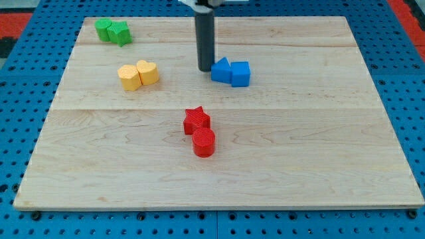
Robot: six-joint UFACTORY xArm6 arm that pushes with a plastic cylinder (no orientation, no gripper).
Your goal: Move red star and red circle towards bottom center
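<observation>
tip: my tip (204,69) sits on the counter (319,166), just left of the blue blocks (231,72), above the red star (196,120)
hand: none fitted — bare rod, grasps nothing
red star: mid-counter, touching the red circle (204,142) just below it
risk: an off-centre push from above on the star — circle may slip sideways and the pair splits
risk 2: rod could clip the blue blocks as it leaves

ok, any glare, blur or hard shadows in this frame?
Camera view: even, soft lighting, no glare on the wooden board; the red star and red circle look sharp with faint shadows; my tip is in focus, left of the blue blocks.
</observation>
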